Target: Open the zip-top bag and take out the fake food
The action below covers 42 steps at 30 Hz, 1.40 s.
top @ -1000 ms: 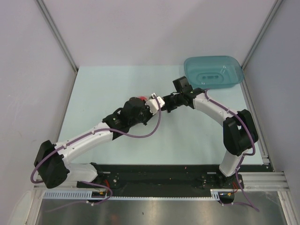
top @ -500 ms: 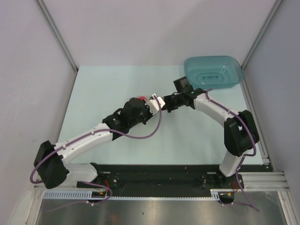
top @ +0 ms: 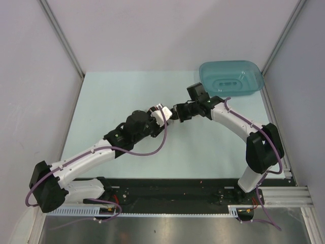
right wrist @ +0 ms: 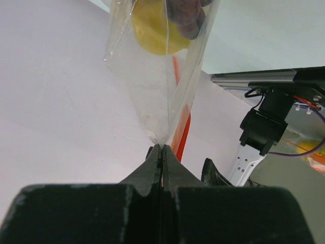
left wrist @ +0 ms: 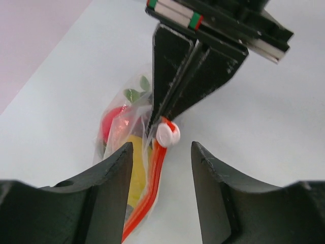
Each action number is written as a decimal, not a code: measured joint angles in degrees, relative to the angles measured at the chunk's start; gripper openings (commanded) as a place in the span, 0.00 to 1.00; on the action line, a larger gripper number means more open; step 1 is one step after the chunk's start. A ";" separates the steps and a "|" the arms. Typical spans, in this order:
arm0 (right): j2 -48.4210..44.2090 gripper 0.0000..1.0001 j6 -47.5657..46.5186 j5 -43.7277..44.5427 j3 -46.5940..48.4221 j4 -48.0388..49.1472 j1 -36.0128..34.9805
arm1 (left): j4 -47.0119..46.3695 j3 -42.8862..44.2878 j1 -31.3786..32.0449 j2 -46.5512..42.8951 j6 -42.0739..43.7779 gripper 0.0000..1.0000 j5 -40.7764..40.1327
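Note:
The zip-top bag [left wrist: 133,147] is a clear pouch with an orange-red zipper strip [left wrist: 152,188] and a white slider tab [left wrist: 167,134]. It holds fake food: a red fruit [left wrist: 112,124], a yellow piece [left wrist: 135,165] and a green leaf [left wrist: 133,95]. My left gripper [left wrist: 161,148] is open, its jaws on either side of the zipper strip just below the slider. My right gripper [right wrist: 161,148] is shut on the bag's top edge beside the strip [right wrist: 182,129]; the yellow piece [right wrist: 152,25] and purple grapes [right wrist: 188,15] hang beyond. In the top view both grippers meet [top: 171,113] and hide the bag.
A teal translucent tray [top: 254,84] stands at the back right corner of the pale table. Grey walls close in the left, right and back sides. The arm bases and a black rail run along the near edge.
The left arm has swung left and its wrist has turned over the bag, hiding the red fruit in the top view. The right gripper has risen slightly with the bag.

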<state>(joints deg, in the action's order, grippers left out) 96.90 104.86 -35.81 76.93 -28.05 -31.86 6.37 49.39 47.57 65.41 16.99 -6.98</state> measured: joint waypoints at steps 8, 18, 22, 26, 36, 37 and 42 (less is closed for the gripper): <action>-0.07 0.00 1.86 0.31 0.00 0.00 -1.07 | -4.94 -0.22 0.00 3.08 0.02 0.20 -2.27; -0.07 0.00 2.27 0.90 -0.11 -0.04 -1.05 | -4.98 -0.22 0.26 4.31 4.22 0.00 -2.95; -0.07 0.00 2.05 0.90 -0.26 0.98 -1.05 | -5.99 -1.03 -0.11 3.89 5.68 0.00 -2.54; -0.09 0.00 2.08 0.31 -1.22 3.13 -0.96 | -6.84 -2.69 -1.27 2.38 6.62 0.00 -0.39; -0.92 0.00 0.74 -2.25 -1.73 4.46 -0.42 | -8.37 -5.27 -5.05 -1.57 6.45 0.00 7.67; -1.05 0.00 0.55 -2.32 -1.75 4.48 -0.35 | -8.37 -5.33 -5.27 -1.70 6.43 0.00 7.89; -2.27 0.00 -0.48 -2.51 -1.84 4.22 1.55 | -5.97 -6.01 -6.88 -1.86 6.43 0.00 7.48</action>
<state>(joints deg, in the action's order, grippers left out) 94.63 104.38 -38.33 75.09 -23.83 -30.30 0.40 43.38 40.69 63.55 23.42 0.49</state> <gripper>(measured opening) 0.008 0.133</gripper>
